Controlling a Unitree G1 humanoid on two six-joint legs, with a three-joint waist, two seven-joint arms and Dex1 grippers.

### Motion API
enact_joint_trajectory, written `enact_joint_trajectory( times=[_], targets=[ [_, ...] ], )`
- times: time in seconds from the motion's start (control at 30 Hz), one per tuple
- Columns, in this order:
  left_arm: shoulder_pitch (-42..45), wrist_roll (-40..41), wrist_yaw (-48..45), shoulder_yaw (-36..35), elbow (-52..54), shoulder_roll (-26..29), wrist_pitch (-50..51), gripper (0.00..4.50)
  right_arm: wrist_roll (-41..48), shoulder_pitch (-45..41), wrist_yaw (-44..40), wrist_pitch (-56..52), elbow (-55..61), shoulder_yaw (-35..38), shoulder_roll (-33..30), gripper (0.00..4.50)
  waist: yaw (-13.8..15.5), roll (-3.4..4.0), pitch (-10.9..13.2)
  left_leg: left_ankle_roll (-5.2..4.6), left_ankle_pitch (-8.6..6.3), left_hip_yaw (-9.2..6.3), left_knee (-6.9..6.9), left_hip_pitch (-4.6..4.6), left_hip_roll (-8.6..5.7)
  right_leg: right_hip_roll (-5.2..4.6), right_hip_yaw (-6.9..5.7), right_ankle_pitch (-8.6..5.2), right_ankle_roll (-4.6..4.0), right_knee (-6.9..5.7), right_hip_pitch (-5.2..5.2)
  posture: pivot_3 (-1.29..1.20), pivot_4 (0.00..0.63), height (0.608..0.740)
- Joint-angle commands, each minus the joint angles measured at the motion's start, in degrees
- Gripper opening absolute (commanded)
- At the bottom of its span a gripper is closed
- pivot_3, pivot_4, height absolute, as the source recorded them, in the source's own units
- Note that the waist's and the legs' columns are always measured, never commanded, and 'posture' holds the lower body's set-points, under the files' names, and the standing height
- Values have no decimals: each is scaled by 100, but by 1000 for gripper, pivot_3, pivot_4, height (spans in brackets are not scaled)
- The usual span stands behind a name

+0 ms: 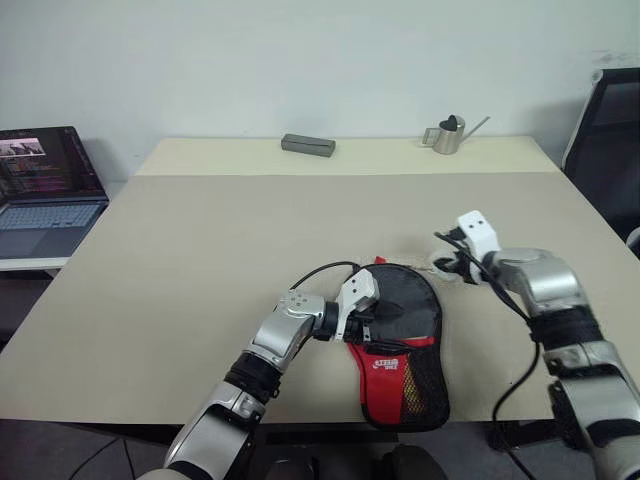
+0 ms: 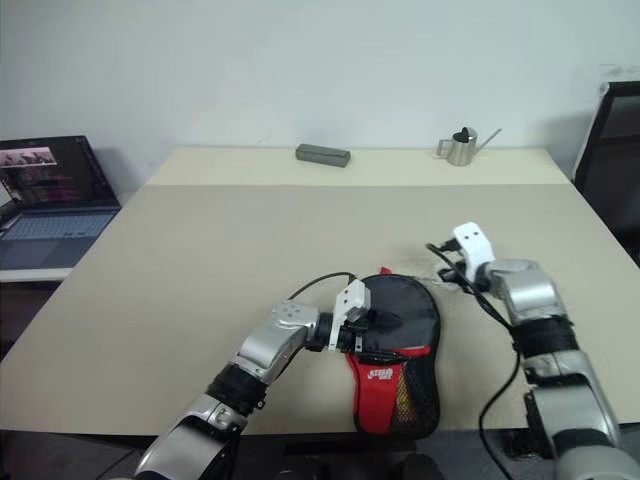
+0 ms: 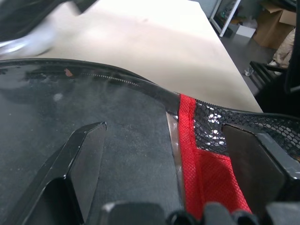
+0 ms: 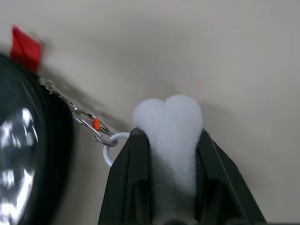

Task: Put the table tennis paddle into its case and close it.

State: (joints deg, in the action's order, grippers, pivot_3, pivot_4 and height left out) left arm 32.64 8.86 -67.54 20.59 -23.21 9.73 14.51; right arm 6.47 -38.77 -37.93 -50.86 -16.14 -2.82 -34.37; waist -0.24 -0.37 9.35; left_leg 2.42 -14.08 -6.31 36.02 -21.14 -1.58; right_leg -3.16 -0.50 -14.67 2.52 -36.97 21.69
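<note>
Pinching the white foam pull [image 4: 171,136], the right gripper [image 4: 168,140] draws the zipper chain [image 4: 75,115]; the left gripper [image 3: 164,164], spread wide, pins the case [image 1: 400,345] on the table [image 1: 200,260]; I judge the paddle inside; pull along the seam

Head eyes look down over table [image 1: 200,250], sharing case [image 1: 405,330]; wrist views sit close above it.

Even, soft indoor light over table [image 1: 200,260]; shadows faint. Laptop [image 1: 40,185] screen glows at left. Left wrist view: blur smears upper corner. Right wrist view: case [image 4: 28,154] out of focus, with glare patches on it.
</note>
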Motion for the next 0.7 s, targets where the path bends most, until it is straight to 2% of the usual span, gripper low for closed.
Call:
enact_joint_trajectory(
  times=[0.03,0.37,0.7],
  targets=[
    [-277,-235,-52,280,-572,88,271,4294,254,344,-111,-626,1007,415,-475,617,0,2,-1,-1,-1,2,0,1,1,1,0,0,0,0,0,0,150,740],
    [-217,-272,-120,300,-690,57,203,4294,1499,2036,-926,-1901,3534,677,-1536,617,26,-3,-3,-6,-7,-3,1,2,2,0,-6,-10,13,10,-9,0,150,740],
    [-164,-306,-150,328,-762,20,154,4294,2234,3747,-1564,-1664,4665,929,-2454,546,30,-31,8,3,-17,1,2,17,5,-1,-6,-28,23,19,-30,0,150,740]
  ],
)
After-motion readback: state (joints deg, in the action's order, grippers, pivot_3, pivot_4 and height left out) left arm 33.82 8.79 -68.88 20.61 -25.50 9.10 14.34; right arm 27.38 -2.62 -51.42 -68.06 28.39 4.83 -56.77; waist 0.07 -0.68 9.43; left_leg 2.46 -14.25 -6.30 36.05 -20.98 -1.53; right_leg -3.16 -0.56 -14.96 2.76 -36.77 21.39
